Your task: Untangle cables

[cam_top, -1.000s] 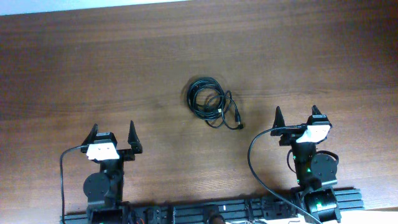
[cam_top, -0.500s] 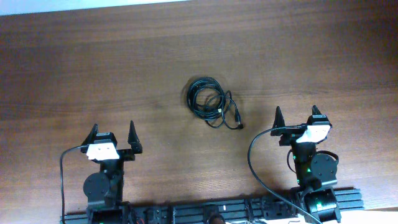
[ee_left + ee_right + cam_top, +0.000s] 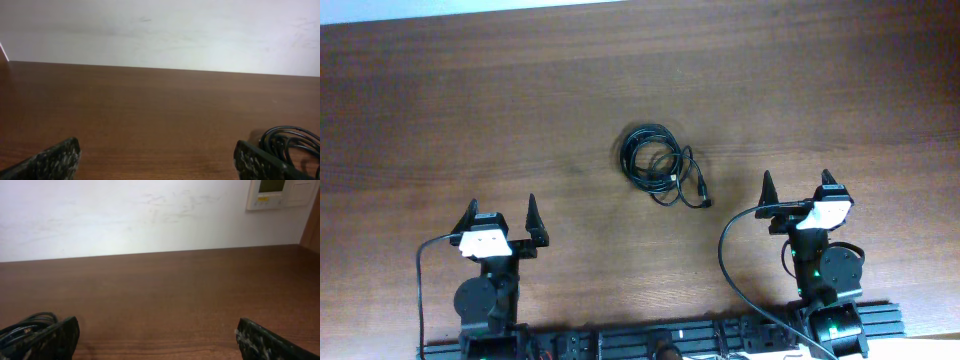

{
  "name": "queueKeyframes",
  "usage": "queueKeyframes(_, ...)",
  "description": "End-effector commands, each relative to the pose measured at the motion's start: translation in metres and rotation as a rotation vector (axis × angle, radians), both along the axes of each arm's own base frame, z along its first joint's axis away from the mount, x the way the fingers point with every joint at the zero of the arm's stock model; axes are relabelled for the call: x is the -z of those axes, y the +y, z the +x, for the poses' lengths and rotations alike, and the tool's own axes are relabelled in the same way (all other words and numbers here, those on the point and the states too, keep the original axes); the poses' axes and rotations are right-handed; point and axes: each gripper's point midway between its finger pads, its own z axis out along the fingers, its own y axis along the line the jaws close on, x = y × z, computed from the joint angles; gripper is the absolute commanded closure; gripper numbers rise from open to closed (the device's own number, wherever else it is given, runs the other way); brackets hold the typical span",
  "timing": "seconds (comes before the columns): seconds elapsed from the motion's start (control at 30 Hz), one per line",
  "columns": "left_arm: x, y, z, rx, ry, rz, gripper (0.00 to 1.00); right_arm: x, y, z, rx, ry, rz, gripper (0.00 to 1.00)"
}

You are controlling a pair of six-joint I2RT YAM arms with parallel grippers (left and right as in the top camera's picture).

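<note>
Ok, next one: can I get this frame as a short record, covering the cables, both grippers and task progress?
cables: one loosely coiled black bundle, plug end trailing toward the right gripper
left gripper: jaws open, empty, apart from the cables
right gripper: jaws open, empty, apart from the cables
table: brown wood
progress: cables untouched, not yet untangled

Cables (image 3: pixel 292 141): left wrist view cuts them at frame's right edge, one finger (image 3: pixel 260 162) covering part. Right wrist view likewise, at left. Overhead: plug type, cord count too small to tell.
</note>
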Motion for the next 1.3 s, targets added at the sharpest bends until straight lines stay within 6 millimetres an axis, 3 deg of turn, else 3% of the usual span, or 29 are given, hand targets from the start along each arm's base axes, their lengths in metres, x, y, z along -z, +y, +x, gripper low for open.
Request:
queueKeyframes(0.0,0.003,0.002,0.0,-0.011,0.014,-0.005,0.01,0.004,-0.003,0.0,0.019,0.011,0.004,0.01)
queueKeyframes(0.53,0.003,0.003,0.0,-0.016,0.013,-0.004,0.01,0.004,-0.003,0.0,0.019,0.01,0.004,0.01)
queueKeyframes(0.63,-0.006,0.002,0.001,-0.011,-0.026,-0.005,0.01,0.002,-0.01,-0.001,0.061,0.002,0.002,0.01)
queueKeyframes(0.73,-0.016,-0.008,0.001,0.046,-0.065,-0.007,0.01,-0.013,-0.018,-0.001,0.109,-0.059,0.011,0.01)
queueKeyframes(0.87,-0.032,-0.027,-0.002,0.161,-0.126,-0.008,0.01,-0.045,0.0,-0.002,0.002,-0.188,0.029,0.01)
queueKeyframes(0.97,-0.047,-0.031,-0.005,0.18,-0.147,-0.045,0.01,-0.067,0.006,-0.006,-0.039,-0.25,0.029,0.01)
queueKeyframes(1.17,-0.109,-0.031,-0.018,0.184,-0.245,-0.061,0.01,-0.109,0.006,-0.017,-0.037,-0.27,-0.049,0.01)
queueKeyframes(1.27,-0.137,-0.031,-0.02,0.183,-0.188,-0.066,0.01,-0.128,0.006,-0.02,-0.037,-0.201,-0.108,0.01)
